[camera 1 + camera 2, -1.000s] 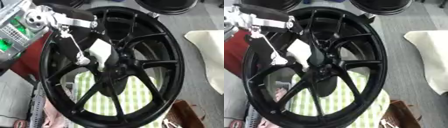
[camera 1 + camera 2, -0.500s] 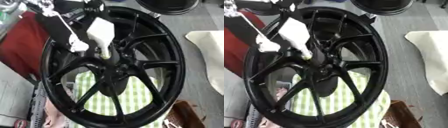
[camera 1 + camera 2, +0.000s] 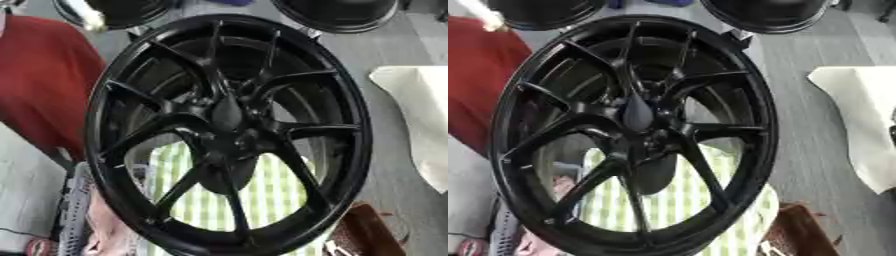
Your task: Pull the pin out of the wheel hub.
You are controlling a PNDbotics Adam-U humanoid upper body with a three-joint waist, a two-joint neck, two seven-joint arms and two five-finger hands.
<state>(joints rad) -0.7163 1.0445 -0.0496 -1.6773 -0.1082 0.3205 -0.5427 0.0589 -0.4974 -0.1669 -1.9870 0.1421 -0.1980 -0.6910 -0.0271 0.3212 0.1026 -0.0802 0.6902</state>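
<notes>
Your wheel [image 3: 229,135] lay flat, face up, over a green-checked cloth [image 3: 262,195], filling the view, its hub [image 3: 229,116] at the centre. No pin showed in the hub, so the pull looked done. Something white and blurred [image 3: 90,17] sat at the upper left edge; I could not tell whether it was a robot hand, nor its state. Next, you needed only to keep clear.

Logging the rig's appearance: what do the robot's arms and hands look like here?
Almost nothing shows: only a pale, blurred streak at the upper left, above the black wheel, perhaps part of the left hand. The right arm is out of view.
</notes>
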